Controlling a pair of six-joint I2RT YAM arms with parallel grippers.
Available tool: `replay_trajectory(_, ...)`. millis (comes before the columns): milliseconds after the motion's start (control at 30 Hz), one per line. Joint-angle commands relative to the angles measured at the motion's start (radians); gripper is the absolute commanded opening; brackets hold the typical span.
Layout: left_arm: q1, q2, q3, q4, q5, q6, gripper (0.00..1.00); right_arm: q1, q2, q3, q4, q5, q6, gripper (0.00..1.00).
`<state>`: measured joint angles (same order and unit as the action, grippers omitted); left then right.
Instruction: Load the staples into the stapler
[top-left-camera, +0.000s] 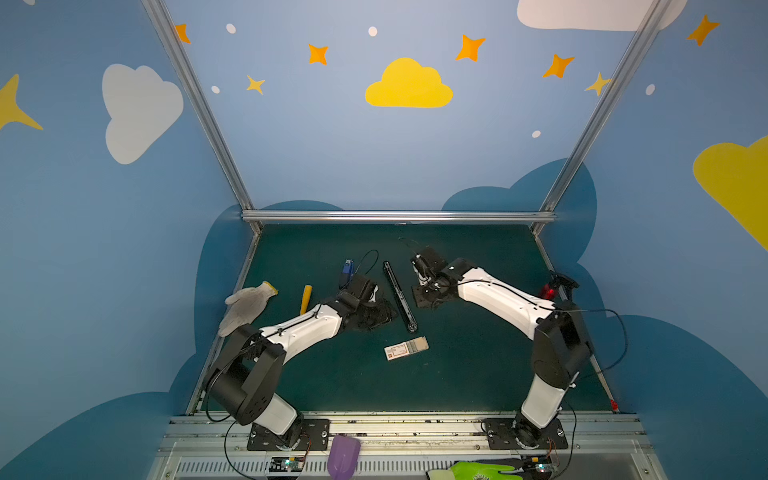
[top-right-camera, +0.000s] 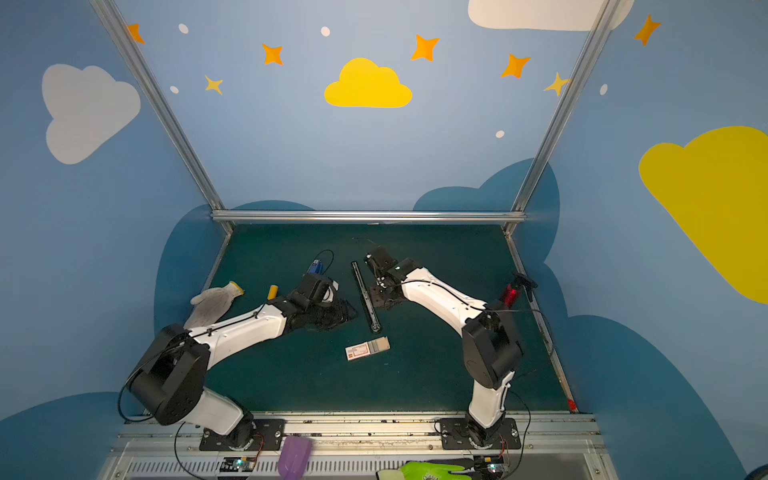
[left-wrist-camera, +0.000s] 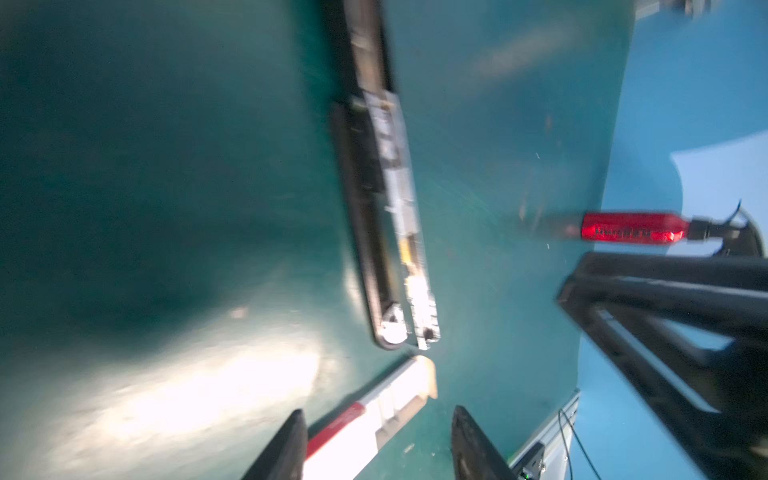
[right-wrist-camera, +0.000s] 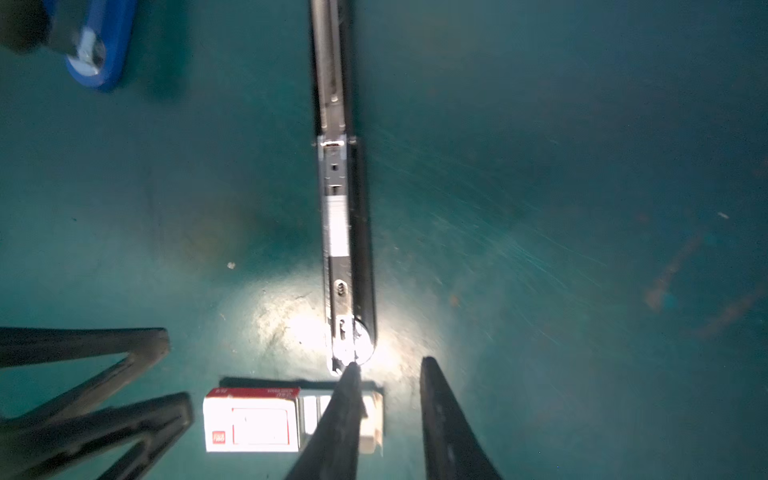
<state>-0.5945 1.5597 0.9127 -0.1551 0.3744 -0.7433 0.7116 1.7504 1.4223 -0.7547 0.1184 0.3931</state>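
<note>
The black stapler (top-left-camera: 399, 295) (top-right-camera: 365, 297) lies flat and unfolded mid-table, its metal channel (right-wrist-camera: 336, 187) facing up. A pale silvery strip (right-wrist-camera: 337, 224) sits in that channel. The white staple box (top-left-camera: 406, 348) (top-right-camera: 367, 348) with a red mark rests just past the stapler's round end, tray slid partly out with grey rows of staples (right-wrist-camera: 311, 411) showing. My right gripper (right-wrist-camera: 390, 362) (top-left-camera: 426, 297) hovers right of the stapler, open and empty. Left of the stapler, my left gripper (left-wrist-camera: 378, 411) (top-left-camera: 380, 316) is open, with the box (left-wrist-camera: 374, 415) seen between its fingers, apart from them.
A grey glove (top-left-camera: 247, 305) and a yellow piece (top-left-camera: 306, 298) lie at the left, a blue tool (top-left-camera: 346, 270) behind the left gripper, and a red bottle (top-left-camera: 548, 291) by the right edge. A purple scoop (top-left-camera: 343, 455) and green glove (top-left-camera: 482, 471) sit on the front rail.
</note>
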Motion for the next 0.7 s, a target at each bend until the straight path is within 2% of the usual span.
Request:
replay_trajectory(0,-0.047,0.076,0.077,-0.091,-0.037,0.036,0.58,-0.050,-0.066,-0.101,0.009,-0.022,0.049,0.29)
replay_trajectory(167,-0.104,0.229,0.228,-0.213,-0.083,0.043,0.60,-0.100,-0.146,-0.243,0.068,-0.064,0.089,0.31)
replay_trajectory(367,-0.123,0.374,0.365,-0.367,-0.187,0.054,0.58,-0.110,-0.161,-0.311,0.123,-0.117,0.118,0.31)
replay_trajectory(533,-0.124,0.374,0.393,-0.466,-0.314,0.093,0.54,-0.110,-0.131,-0.309,0.159,-0.158,0.127,0.31)
replay_trajectory(667,-0.112,0.313,0.355,-0.512,-0.385,0.121,0.52,-0.110,-0.094,-0.283,0.172,-0.183,0.128,0.31)
